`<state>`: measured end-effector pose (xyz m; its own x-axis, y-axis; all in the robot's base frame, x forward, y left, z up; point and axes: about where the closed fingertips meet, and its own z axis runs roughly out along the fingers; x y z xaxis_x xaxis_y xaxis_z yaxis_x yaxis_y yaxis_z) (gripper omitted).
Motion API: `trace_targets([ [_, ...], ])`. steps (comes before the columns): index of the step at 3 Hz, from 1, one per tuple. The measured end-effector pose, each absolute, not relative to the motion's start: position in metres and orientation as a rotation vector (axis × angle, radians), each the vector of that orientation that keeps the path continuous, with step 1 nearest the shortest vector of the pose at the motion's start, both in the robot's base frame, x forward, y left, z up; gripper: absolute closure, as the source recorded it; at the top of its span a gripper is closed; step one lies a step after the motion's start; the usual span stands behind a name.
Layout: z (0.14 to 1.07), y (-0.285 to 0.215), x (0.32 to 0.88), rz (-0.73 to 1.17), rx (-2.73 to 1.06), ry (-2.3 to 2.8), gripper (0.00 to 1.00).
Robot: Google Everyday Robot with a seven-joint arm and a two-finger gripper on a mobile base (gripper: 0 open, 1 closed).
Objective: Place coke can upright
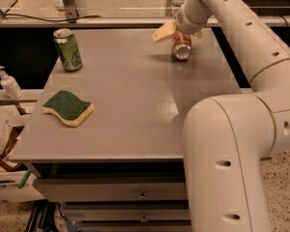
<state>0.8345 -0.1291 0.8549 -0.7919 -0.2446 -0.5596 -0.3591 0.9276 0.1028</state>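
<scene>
You are looking at a task not yet done: the coke can (182,47) is lying on its side at the far right of the counter (135,95), silver end facing the camera. The pincer (180,32) is hovering at its upper part, and it is not pinching the can. In my judgement, standing the can up and letting go are remaining.

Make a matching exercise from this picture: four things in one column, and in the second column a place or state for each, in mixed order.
1 coke can
2 green can
3 sponge
4 gripper

A upright, far left of the table
B flat, near the left edge
C not upright, silver end toward the camera
D far right, just over the coke can

Pairs: 1-C, 2-A, 3-B, 4-D
</scene>
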Motion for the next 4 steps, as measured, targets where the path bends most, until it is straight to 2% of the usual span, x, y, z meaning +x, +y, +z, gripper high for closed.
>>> trace_targets([
  [1, 0.853, -0.132, 0.835, 0.252, -0.433, 2.540, 0.04],
  [2, 0.855, -0.135, 0.835, 0.192, -0.450, 2.557, 0.22],
  [4, 0.843, -0.135, 0.835, 0.148, -0.467, 2.605, 0.68],
])
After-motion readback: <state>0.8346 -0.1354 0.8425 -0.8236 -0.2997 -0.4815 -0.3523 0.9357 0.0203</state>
